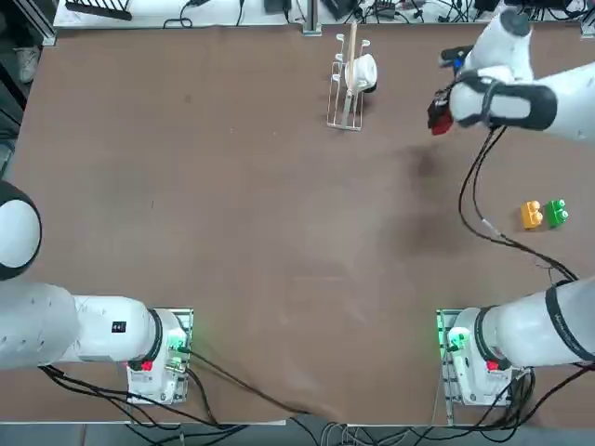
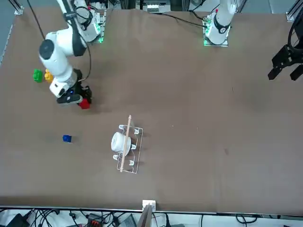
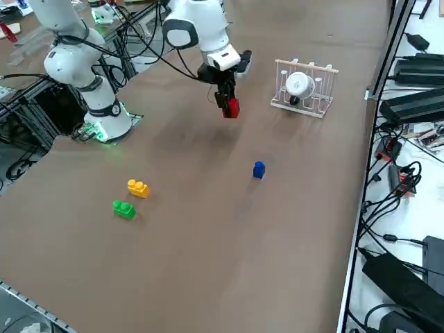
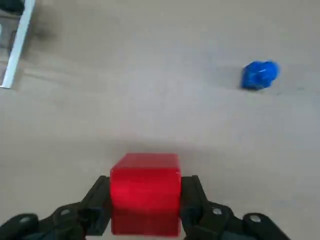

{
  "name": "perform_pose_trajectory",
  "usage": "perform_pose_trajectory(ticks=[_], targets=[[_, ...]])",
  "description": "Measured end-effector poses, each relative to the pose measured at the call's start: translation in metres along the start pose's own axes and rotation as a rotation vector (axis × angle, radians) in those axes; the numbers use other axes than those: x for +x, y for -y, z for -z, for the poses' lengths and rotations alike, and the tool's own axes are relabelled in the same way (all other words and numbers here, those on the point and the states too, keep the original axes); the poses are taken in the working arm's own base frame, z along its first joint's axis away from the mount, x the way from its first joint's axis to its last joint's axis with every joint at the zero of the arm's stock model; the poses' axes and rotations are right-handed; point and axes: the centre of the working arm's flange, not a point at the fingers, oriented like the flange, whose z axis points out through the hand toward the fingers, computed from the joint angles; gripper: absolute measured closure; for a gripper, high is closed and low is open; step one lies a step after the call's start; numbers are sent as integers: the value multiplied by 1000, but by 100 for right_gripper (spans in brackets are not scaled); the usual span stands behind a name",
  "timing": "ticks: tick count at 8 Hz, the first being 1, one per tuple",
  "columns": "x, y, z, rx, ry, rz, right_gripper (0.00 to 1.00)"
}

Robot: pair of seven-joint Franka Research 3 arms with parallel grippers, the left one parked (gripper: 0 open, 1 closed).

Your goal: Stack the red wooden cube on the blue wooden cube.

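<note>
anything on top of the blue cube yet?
No. The blue wooden cube sits alone on the table, top face bare. The red wooden cube is clamped in the right tool, in the air and off to one side. The blue cube's underside is hidden.

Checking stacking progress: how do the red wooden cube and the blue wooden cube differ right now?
The red wooden cube is clamped in the right claw, lifted off the table; the blue wooden cube sits free on the table. The red one hangs nearer the white rack; the blue one lies apart, nothing stacked on it. The red one is plain-faced; the blue one has a knobbed top.
</note>
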Motion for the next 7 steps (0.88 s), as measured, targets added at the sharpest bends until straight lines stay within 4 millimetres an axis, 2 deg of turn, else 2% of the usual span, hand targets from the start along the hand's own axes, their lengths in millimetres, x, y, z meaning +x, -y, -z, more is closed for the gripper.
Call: perform_pose_trajectory(ticks=[2,6,7], targets=[[16,-40,17,-3,40,13,30],[41,-111,-3,-8,54,53,30],[50,-123,-7,-11,49,58,30]])
